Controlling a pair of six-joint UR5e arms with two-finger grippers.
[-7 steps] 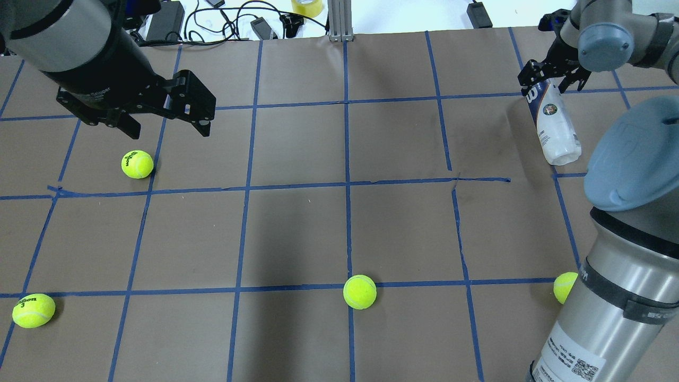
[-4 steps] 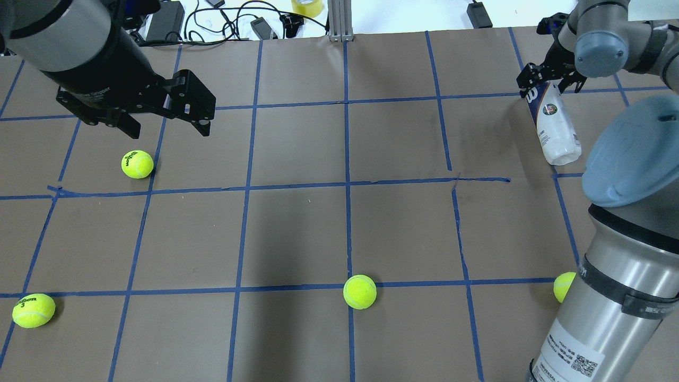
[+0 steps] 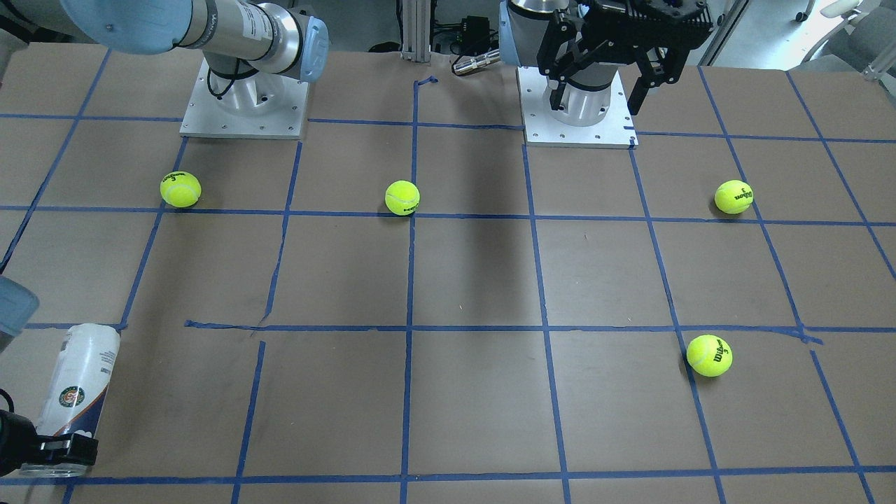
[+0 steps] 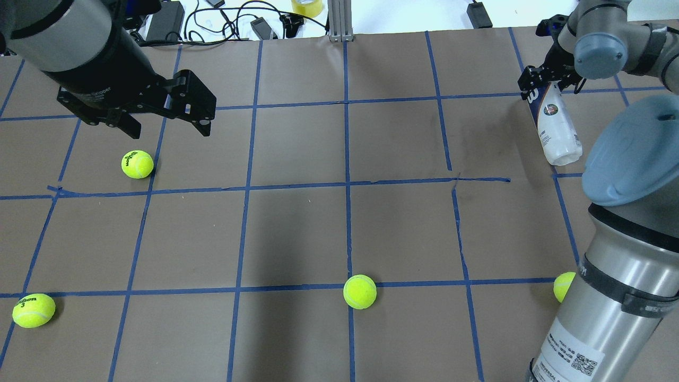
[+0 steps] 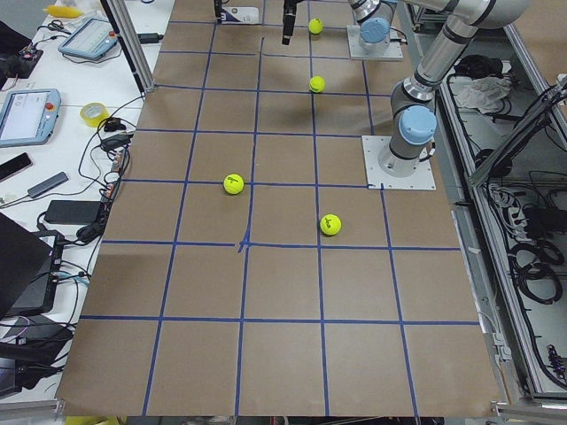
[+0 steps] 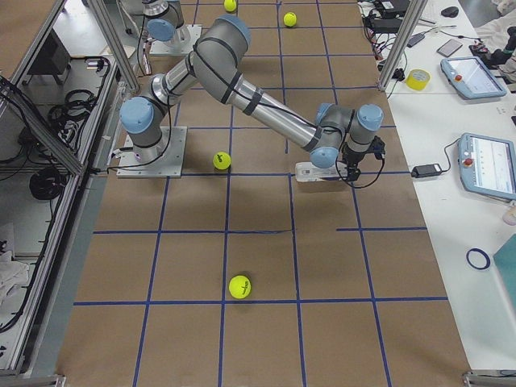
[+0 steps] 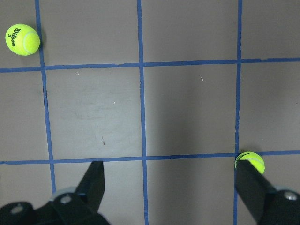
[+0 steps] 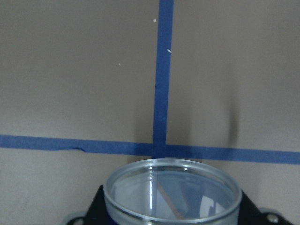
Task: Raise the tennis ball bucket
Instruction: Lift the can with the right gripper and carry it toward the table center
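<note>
The tennis ball bucket (image 4: 554,124), a clear can with a white label and navy band, lies on its side at the table's far right; it also shows in the front view (image 3: 77,381) and the right side view (image 6: 318,172). My right gripper (image 4: 549,79) is closing on its far, navy-banded end. In the right wrist view the can's open rim (image 8: 171,187) sits between the jaws. Its other end rests on the table. My left gripper (image 4: 164,124) is open and empty above the far left, near a tennis ball (image 4: 137,164).
More tennis balls lie at the near left (image 4: 33,310), near middle (image 4: 359,292) and beside my right arm's base (image 4: 564,286). Cables, power bricks and a tape roll (image 4: 306,6) line the far edge. A metal post (image 4: 339,21) stands at the far middle.
My right gripper's fingers have drawn in around the bucket's far end and shifted slightly down. The bucket's near end stays in place. The left arm has not moved.
</note>
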